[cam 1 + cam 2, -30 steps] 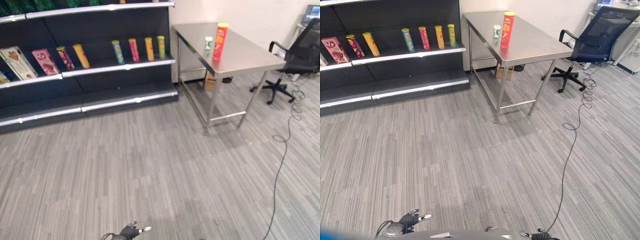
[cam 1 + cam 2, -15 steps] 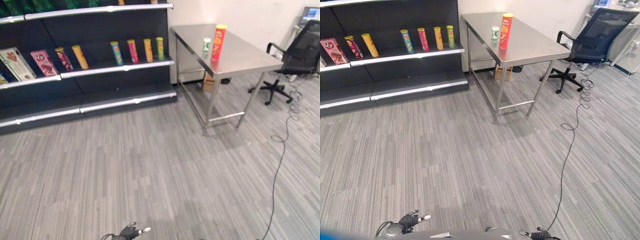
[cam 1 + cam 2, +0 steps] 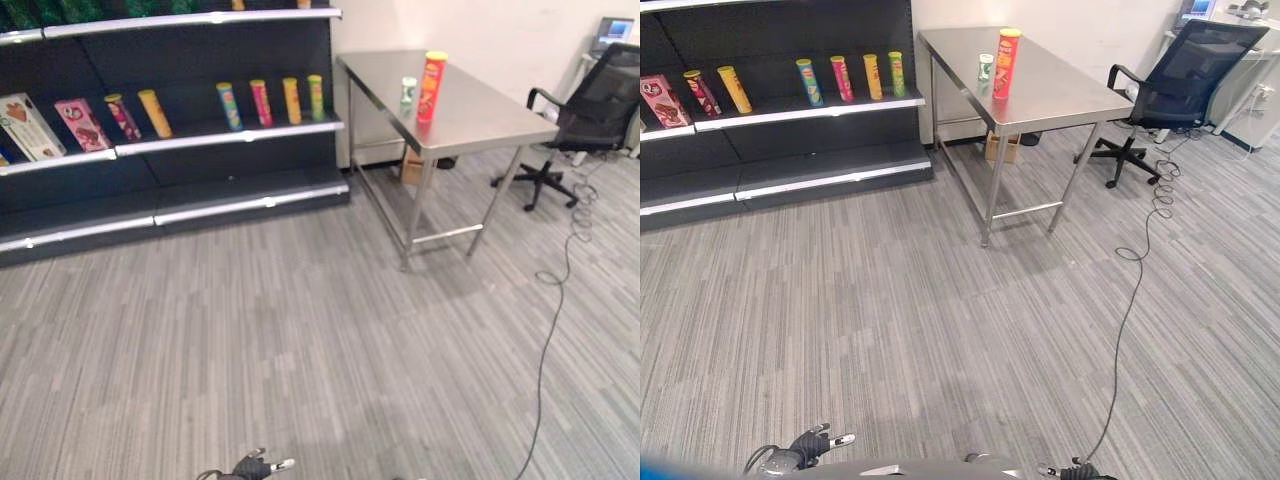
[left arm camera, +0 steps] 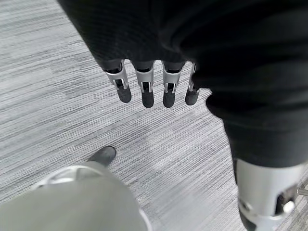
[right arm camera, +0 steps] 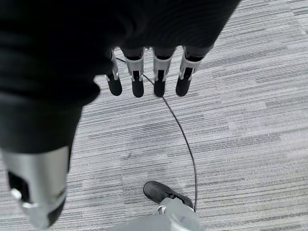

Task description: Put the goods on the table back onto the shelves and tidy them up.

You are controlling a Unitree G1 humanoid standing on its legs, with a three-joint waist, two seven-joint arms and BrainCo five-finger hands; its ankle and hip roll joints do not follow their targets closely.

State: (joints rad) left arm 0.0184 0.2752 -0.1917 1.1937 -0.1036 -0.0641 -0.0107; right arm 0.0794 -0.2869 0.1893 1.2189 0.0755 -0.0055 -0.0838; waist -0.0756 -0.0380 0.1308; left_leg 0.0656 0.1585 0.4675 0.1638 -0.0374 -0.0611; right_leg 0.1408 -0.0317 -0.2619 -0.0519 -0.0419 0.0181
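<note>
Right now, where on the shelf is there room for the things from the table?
The middle shelf has a bare gap between the yellow tube and the blue tube. The lower shelf looks bare along its length. From the blue tube to the green tube, four tubes stand close together.

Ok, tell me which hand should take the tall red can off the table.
Right, marginally. The steel table with the red can lies ahead to the robot's right. Both the right hand and left hand hang open, far away.
</note>
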